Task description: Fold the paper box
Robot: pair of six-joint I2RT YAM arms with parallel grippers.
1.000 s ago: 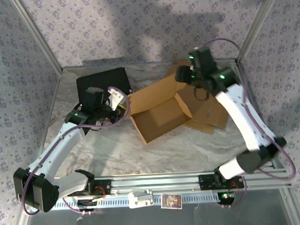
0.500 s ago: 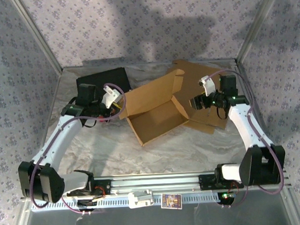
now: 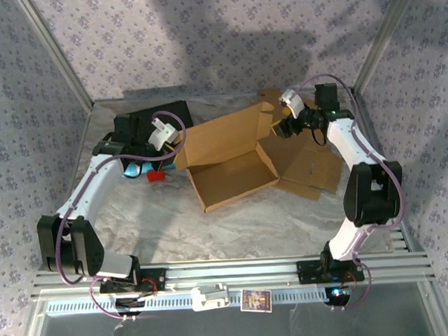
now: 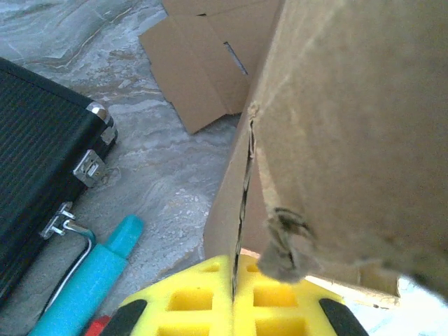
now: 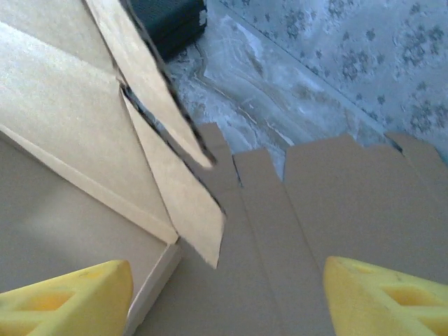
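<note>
Brown cardboard box (image 3: 235,175) sits open-topped mid-table on the marbled table cover (image 3: 286,217), with its tall back panel standing up on the far side. Side flaps are loose and not tucked in.

Left gripper (image 4: 234,271) is at the box's left end and clenched. Its yellow fingers (image 4: 189,299) are pressed flat together, and the thin edge of the back panel's left side flap runs straight up out of the seam between them, so it looks pinched on that flap. The flap leans a bit over the wrist camera, and a torn cardboard tab hangs just above the fingers.

Right gripper (image 5: 224,301) is at the box's back right corner, with jaws spread wide and nothing between them. One finger (image 5: 66,294) is over the box's right wall and the other (image 5: 388,297) over the flat cardboard sheet (image 3: 309,168) lying just right of the box and partly under it. Cannot tell whether either finger touches cardboard. A loose pointed flap of the box sticks out just ahead of the fingers.

Left of the box:
- black case (image 3: 151,115) with metal latches, at its far left
- blue-handled tool (image 3: 131,170), nearer
- small red thing (image 3: 155,175) beside the tool, too small to name
</note>
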